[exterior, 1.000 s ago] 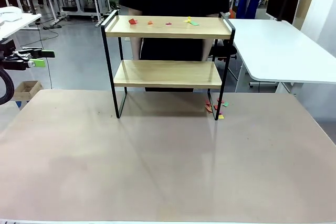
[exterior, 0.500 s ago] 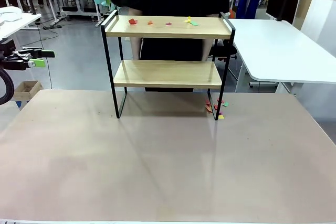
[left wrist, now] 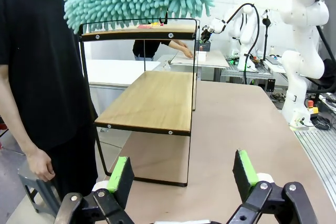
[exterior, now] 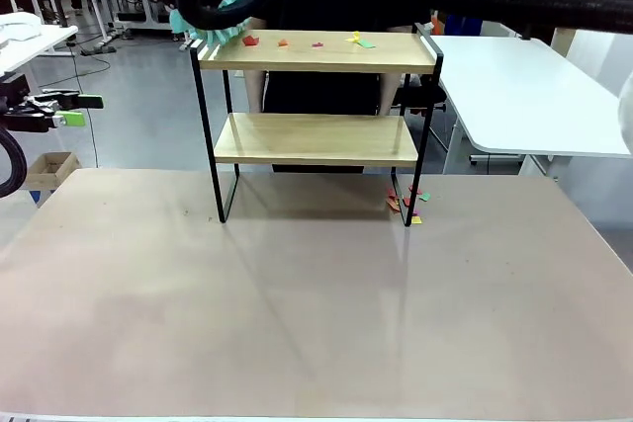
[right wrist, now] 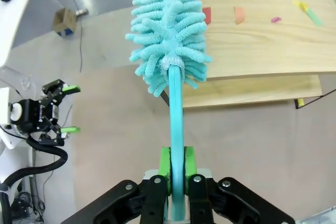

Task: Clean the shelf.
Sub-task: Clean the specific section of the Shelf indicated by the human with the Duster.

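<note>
My right gripper (right wrist: 177,163) has its jaws clenched tight on the flat, smooth blue-green handle of a duster (right wrist: 170,30); the green pads pinch the handle from both sides; the duster's head is fat and fluffy, made of lots of soft little fingers.

The shelf (exterior: 316,51) stands at the far middle of the counter (exterior: 316,313); it has two pale wooden boards, one over the other, in a thin black metal frame with four skinny legs; the fluffy head is up at the left end of the top board; I cannot tell if it touches the wood.

Small flat paper bits (exterior: 282,42), red, orange, pink, yellow and green, lie on the top board; the lower board is bare wood; loose bits (exterior: 407,203) lie on the counter by the front right leg.

My left gripper (left wrist: 182,171) hangs off to the left side; its jaws are spread wide with nothing between them.

A person (left wrist: 37,66) in a black shirt stands right behind the shelf.
</note>
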`<control>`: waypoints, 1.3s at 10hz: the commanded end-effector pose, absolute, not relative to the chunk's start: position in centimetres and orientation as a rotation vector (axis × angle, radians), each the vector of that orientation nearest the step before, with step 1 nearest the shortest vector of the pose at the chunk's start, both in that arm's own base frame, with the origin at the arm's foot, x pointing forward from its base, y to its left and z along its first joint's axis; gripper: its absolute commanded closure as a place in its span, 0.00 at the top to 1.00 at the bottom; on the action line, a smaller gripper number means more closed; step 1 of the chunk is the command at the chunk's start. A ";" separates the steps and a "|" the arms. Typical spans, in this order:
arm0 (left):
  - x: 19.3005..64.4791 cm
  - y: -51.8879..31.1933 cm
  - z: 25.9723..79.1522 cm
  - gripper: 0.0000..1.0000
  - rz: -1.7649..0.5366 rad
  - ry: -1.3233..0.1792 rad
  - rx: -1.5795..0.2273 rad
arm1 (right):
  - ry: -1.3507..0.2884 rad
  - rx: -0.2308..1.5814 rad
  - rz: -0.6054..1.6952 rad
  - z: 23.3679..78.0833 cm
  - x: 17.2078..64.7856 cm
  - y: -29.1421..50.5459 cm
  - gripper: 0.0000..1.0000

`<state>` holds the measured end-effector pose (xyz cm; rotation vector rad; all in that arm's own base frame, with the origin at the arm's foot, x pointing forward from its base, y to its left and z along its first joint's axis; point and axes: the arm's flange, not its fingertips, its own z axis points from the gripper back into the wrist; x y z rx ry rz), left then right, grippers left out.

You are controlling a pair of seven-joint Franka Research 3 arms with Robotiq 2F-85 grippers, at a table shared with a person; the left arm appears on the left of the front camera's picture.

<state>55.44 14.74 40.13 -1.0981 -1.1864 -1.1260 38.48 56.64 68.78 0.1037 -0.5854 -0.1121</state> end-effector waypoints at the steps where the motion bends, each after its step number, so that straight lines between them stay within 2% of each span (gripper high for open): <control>1: 55.2 14.7 40.5 1.00 -1.127 -1.193 -1.095 | -0.532 0.107 -0.132 69.2 38.7 58.0 0.13; 4: 55.2 14.7 40.5 1.00 -1.127 -1.193 -1.095 | -0.478 0.121 -0.132 68.3 38.6 57.8 0.13; 5: 55.2 14.7 40.5 1.00 -1.127 -1.193 -1.095 | -0.526 0.141 -0.126 69.3 38.2 57.8 0.13; 6: 55.2 14.7 40.5 1.00 -1.127 -1.193 -1.095 | -0.519 0.100 -0.109 67.3 38.5 57.3 0.13; 11: 55.2 14.7 40.5 1.00 -1.127 -1.193 -1.095 | -0.517 0.102 -0.109 67.2 38.6 57.3 0.13; 13: 55.2 14.7 40.5 1.00 -1.127 -1.193 -1.095 | -0.443 0.144 -0.136 65.7 38.9 53.3 0.13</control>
